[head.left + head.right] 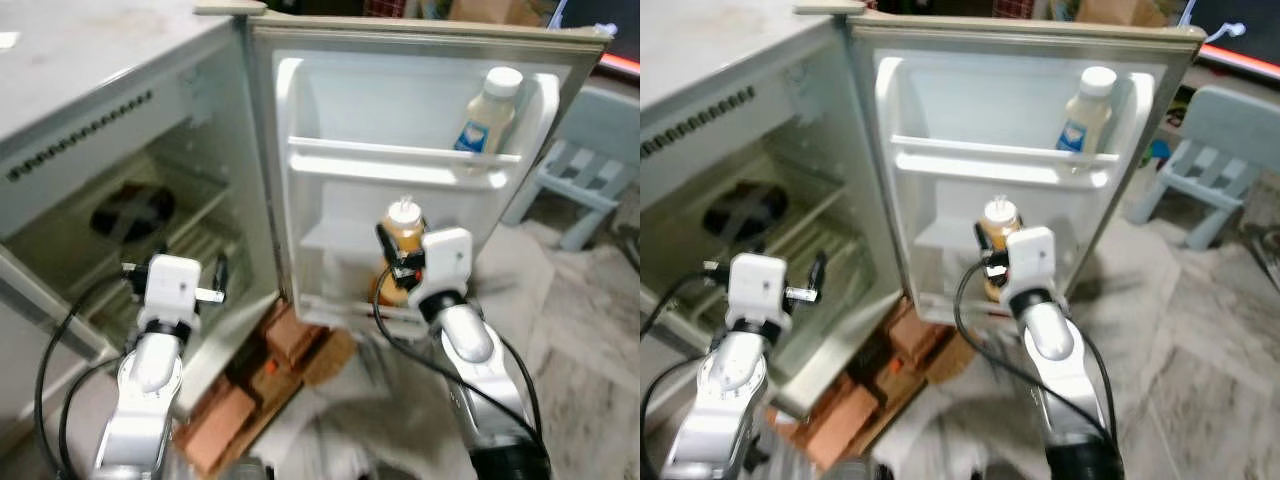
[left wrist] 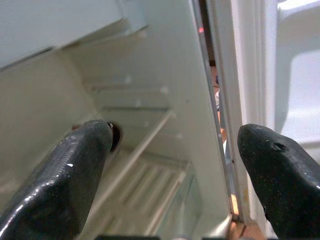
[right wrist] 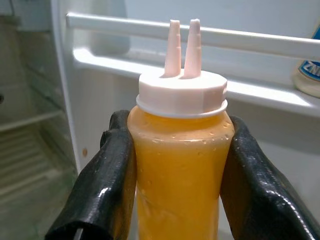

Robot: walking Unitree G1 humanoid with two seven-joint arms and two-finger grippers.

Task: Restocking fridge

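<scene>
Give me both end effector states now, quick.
Left end effector: open, holding nothing, in front of the open fridge compartment.
Right end effector: closed on the orange sauce bottle, at the fridge door.

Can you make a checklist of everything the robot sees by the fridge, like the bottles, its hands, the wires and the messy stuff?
Surface: pale marble-patterned floor under the open fridge door.
Job's things: orange sauce bottle with a white twin-nozzle cap, held upright at the door's lower shelf; white bottle with a blue label on the door's upper shelf.
Clutter: cardboard boxes on the floor below the fridge; a dark item on a fridge shelf.
Grippers: right gripper shut on the orange sauce bottle; left gripper open, facing the fridge interior.
Cables: black cables looping along both arms.
Surroundings: small light blue chair.
</scene>
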